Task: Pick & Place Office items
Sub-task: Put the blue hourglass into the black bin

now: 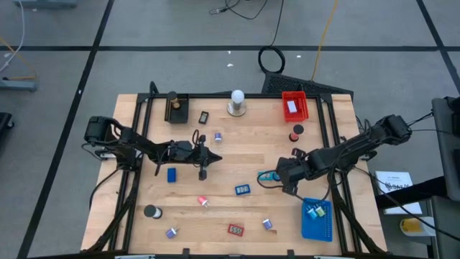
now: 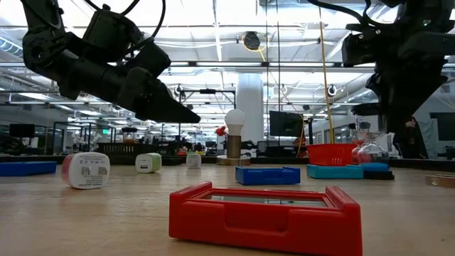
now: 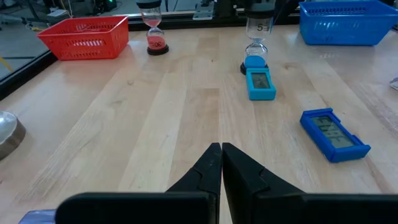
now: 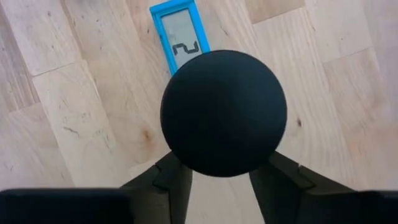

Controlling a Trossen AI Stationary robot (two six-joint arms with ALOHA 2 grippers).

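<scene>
Right hand [image 4: 217, 177] pinches a black round-capped hourglass [image 4: 224, 112], standing beside the teal digital timer [image 4: 181, 40] mid-tabletop [image 1: 244, 216]. Left hand [image 3: 221, 163] pressed together, empty, hovering left of centre.

Ceiling strip lights [image 2: 106, 21] are flooding my workspace evenly, glaring white behind my silhouetted arms in the low view. My arms are casting only soft shadows on the desk [image 1: 237, 208]. The red timer [image 2: 266, 213] up close is blurring slightly.
</scene>
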